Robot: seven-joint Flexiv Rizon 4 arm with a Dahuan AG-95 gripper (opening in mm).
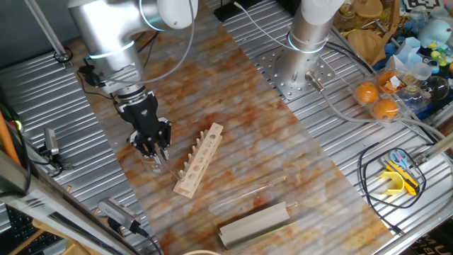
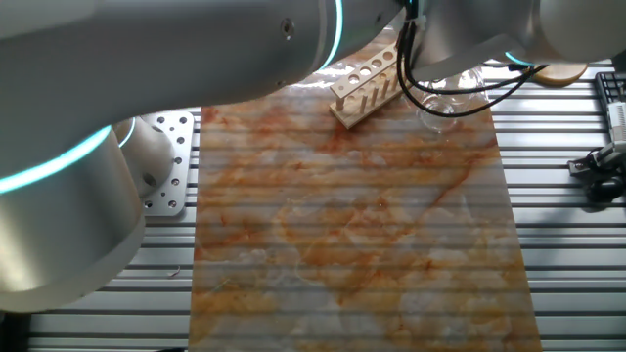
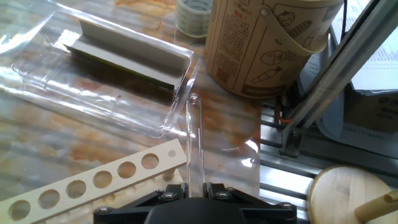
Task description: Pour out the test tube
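Observation:
My gripper [image 3: 195,185] is shut on the test tube [image 3: 194,134], a thin clear glass tube that runs straight out from between the jaws, with its closed end over the marbled mat. In one fixed view the gripper [image 1: 151,147] hangs low, just left of the wooden tube rack [image 1: 200,159], right over a squat clear glass beaker [image 1: 155,164]. The tube itself is faint but can be made out there. In the other fixed view the beaker [image 2: 442,106] stands beside the rack [image 2: 366,84], and the arm hides the gripper.
A clear plastic tray holding a grey block [image 3: 127,55] lies ahead of the hand, and also shows in one fixed view [image 1: 255,222]. A tall paper bucket [image 3: 267,43] and a roll of clear tape stand beyond. The rack [image 3: 93,183] lies left of the jaws. Clutter lines the table's edges.

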